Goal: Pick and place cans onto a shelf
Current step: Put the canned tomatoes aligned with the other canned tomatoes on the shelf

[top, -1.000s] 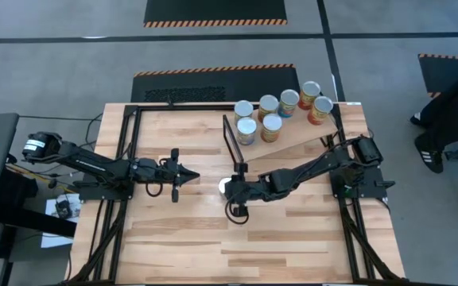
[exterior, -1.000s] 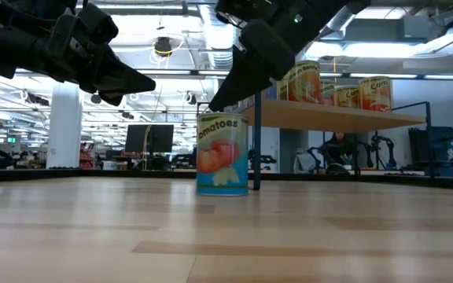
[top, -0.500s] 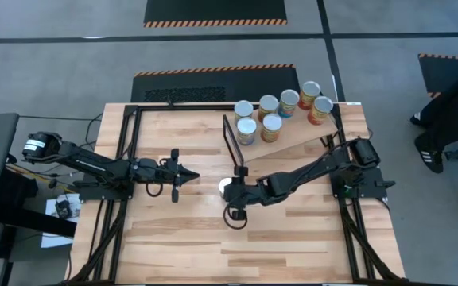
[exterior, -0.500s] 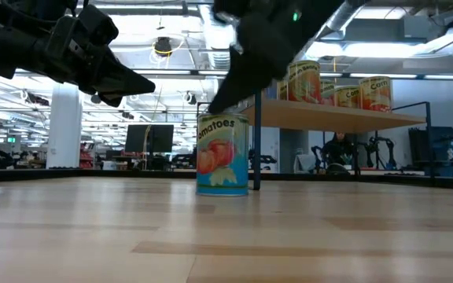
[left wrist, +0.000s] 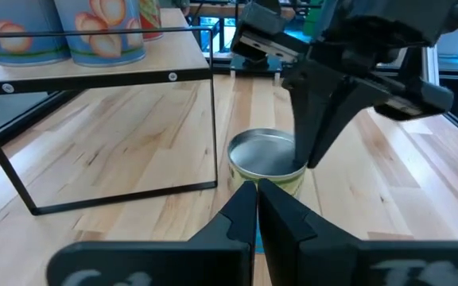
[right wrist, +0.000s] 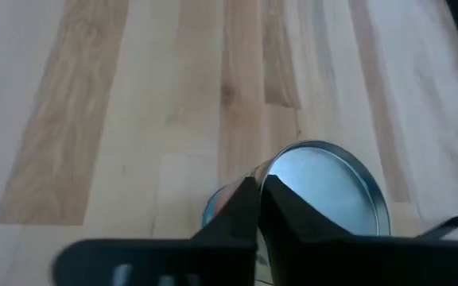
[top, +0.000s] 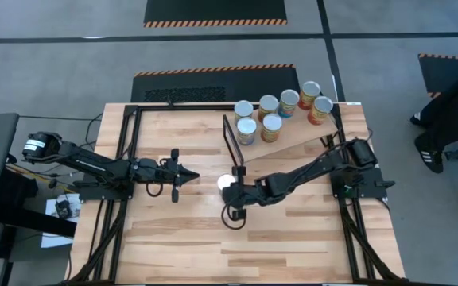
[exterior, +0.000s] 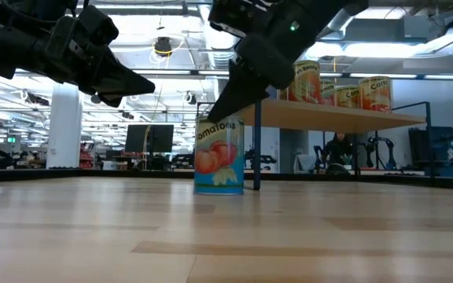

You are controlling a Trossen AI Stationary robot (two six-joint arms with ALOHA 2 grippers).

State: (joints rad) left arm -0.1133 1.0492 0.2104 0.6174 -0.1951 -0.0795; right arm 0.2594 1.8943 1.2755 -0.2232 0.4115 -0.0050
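Observation:
One can (top: 227, 182) with a tomato label (exterior: 219, 156) stands on its base mid-table, its silver top (left wrist: 265, 152) up. My right gripper (top: 234, 191) reaches in from the right, and its fingers stand together over the can's top edge (right wrist: 258, 191). My left gripper (top: 191, 175) hovers shut a little left of the can, above the table, pointing at it (left wrist: 257, 189). Several more cans (top: 281, 111) stand upright on the tilted shelf (top: 296, 137) at the far right. My right gripper meets the can with its shut fingertips (exterior: 225, 116) on the top rim (left wrist: 307, 165), at the can's near right side. The fingers slant down from the table's right. The can stays on the table on its base.
The shelf's black end frame (top: 230, 141) stands just beyond the can, toward the far edge. A person's legs (top: 444, 119) show off the table's right side. Bare slatted tabletop (top: 237, 246) lies toward the near edge.
My right gripper has come down onto the can's top edge. The can has slid a little toward the far edge and still stands upright.

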